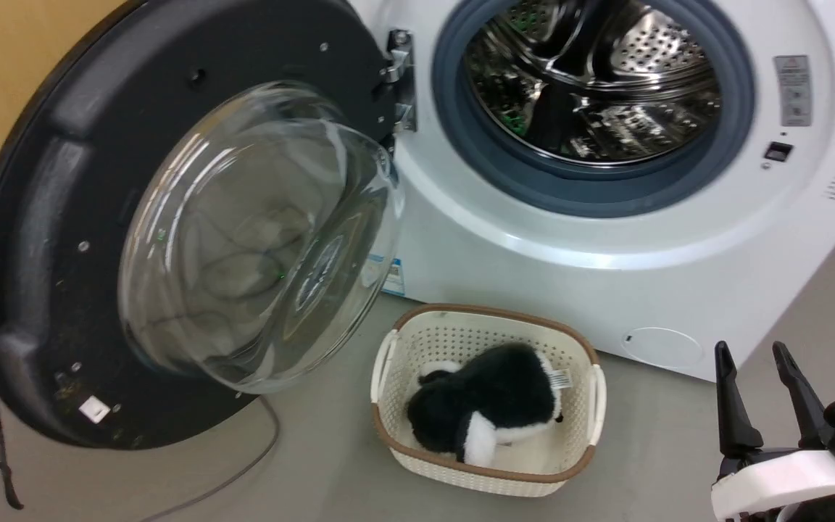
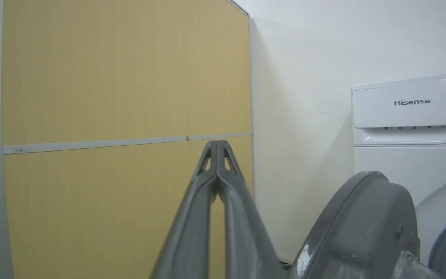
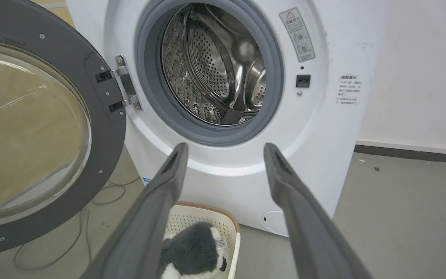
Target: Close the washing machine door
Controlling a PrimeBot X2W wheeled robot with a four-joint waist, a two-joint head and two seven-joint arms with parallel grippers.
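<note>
Washing machine door [image 1: 48,239] is noted fully open, hinged at its right edge to the machine [image 1: 533,268], free edge far left. Left gripper [image 2: 217,144] (fingers pressed together, nothing held) sits near that outer rim and is judged the nearer. Right gripper [image 1: 751,349] is spread open, well apart.

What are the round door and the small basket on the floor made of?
Door: rim looks like dark moulded plastic, slightly shiny; bulging centre seems clear glass, with bright reflections. Basket: probably cream plastic, perforated walls, brown rim.
</note>
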